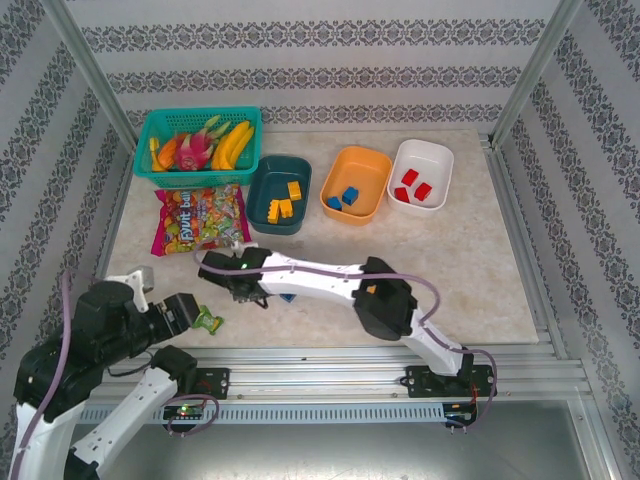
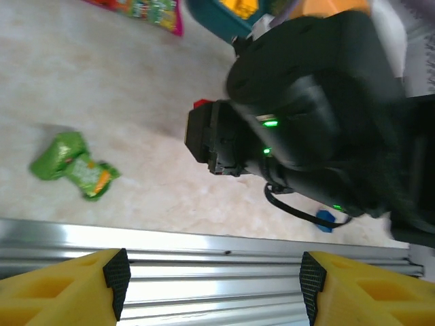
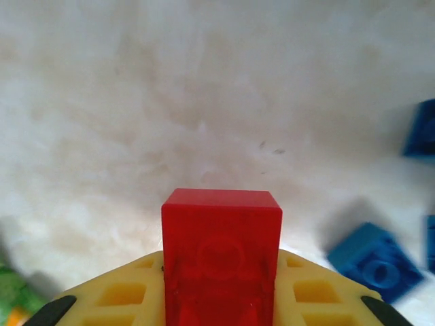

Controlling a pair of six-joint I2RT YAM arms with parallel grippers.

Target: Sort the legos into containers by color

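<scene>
Up close, red lego (image 3: 221,252) in right hand (image 3: 221,293).

Striped, patterned wallpaper (image 1: 300,60) rings a beige marbled worktop (image 1: 480,260), with aluminium rails (image 1: 350,358) gleaming along the near edge.

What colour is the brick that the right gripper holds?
Red. The brick shows best in the right wrist view.

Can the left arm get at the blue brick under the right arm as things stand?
Probably not cleanly: the blue brick lies tucked under the right arm, which stretches across between it and the left tool.
</scene>
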